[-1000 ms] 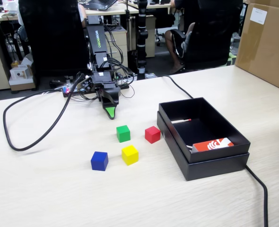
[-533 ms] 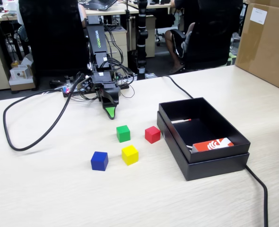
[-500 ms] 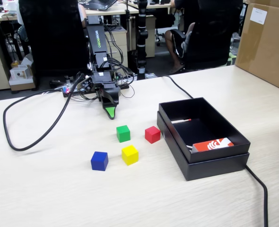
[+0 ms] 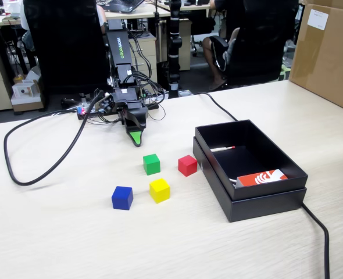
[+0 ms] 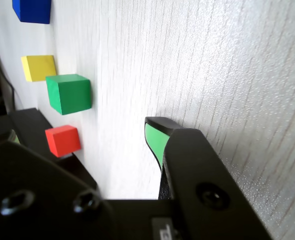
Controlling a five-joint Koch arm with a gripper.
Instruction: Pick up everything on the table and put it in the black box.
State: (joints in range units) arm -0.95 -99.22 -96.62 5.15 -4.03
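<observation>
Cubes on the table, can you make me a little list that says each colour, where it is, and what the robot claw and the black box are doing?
green cube: on the table, closest to the claw
red cube: on the table, nearest the box
yellow cube: on the table, in front of the green one in the fixed view
blue cube: on the table, farthest left in the fixed view
gripper: low by the table, holding nothing; open or shut unclear
black box: no cubes inside; holds an orange-and-white card
</observation>
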